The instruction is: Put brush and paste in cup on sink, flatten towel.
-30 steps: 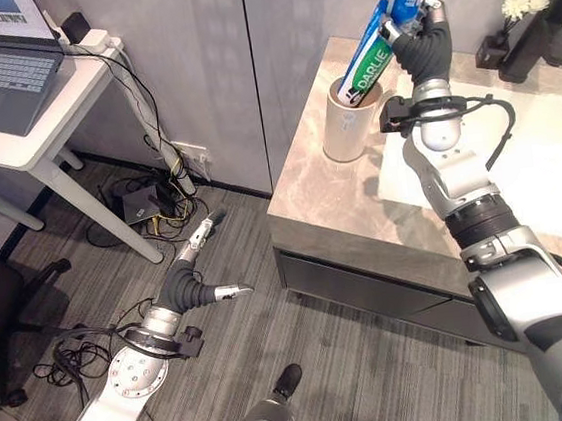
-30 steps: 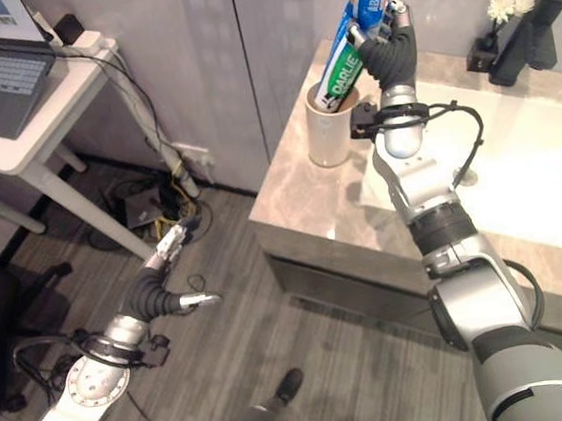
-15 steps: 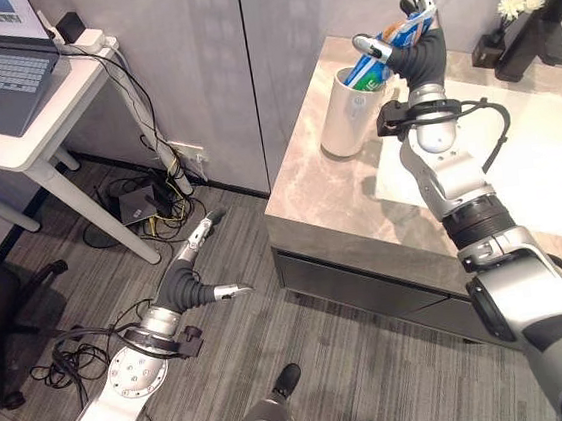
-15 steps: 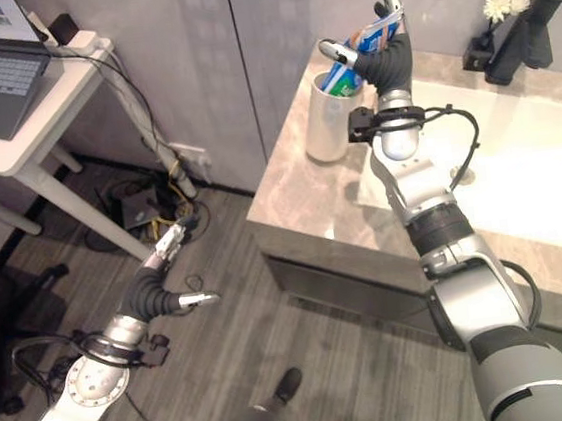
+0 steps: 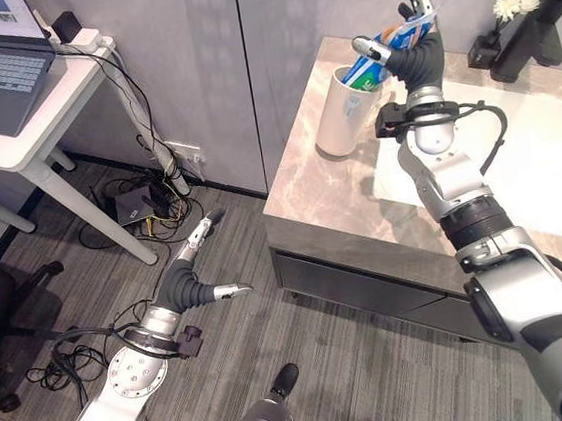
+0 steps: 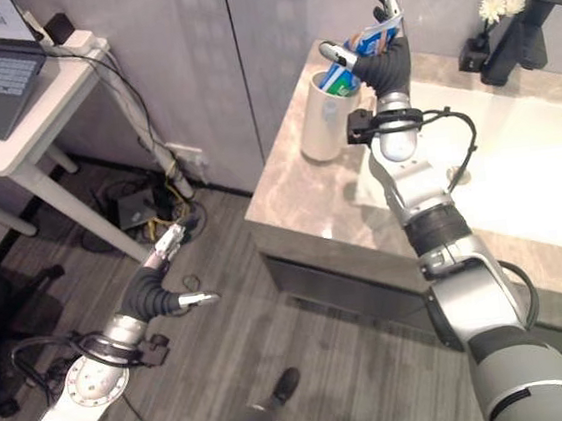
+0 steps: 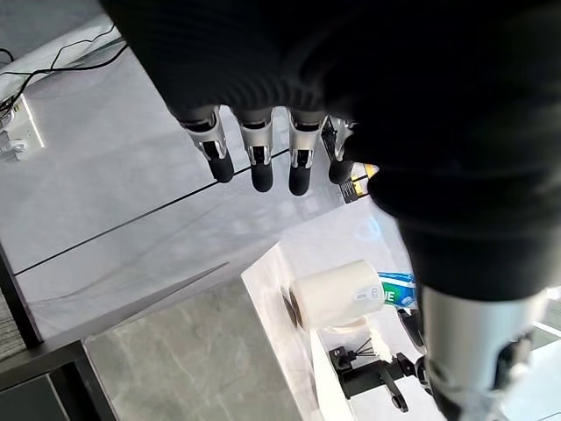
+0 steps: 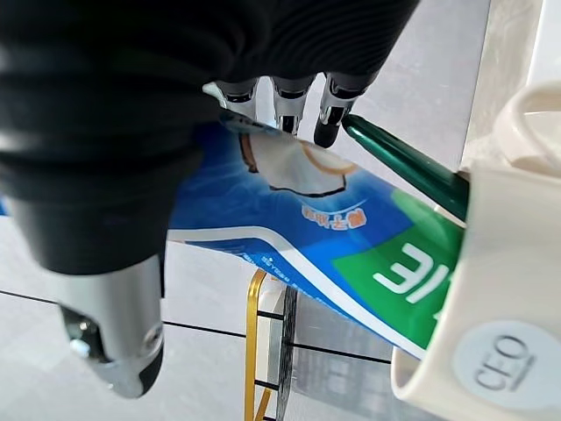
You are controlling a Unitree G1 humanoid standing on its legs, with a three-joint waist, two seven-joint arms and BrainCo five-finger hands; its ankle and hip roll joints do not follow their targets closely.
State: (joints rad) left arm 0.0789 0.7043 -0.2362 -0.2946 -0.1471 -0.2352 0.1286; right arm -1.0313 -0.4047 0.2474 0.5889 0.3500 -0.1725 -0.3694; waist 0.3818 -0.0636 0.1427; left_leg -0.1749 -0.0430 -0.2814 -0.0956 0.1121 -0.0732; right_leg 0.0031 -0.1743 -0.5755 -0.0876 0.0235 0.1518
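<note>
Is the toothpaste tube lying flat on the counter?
No, the toothpaste tube stands slanted with its lower end inside the cup, under the open right robot hand.

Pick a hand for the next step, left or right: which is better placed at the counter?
Right. The right robot hand is up at the cup on the sink counter, fingers open beside the toothpaste standing in it. The left robot hand is held out level over the floor, away from the counter.

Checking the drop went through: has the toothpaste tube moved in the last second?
Yes. The toothpaste tube has sunk down into the cup, and the right hand has opened.
</note>
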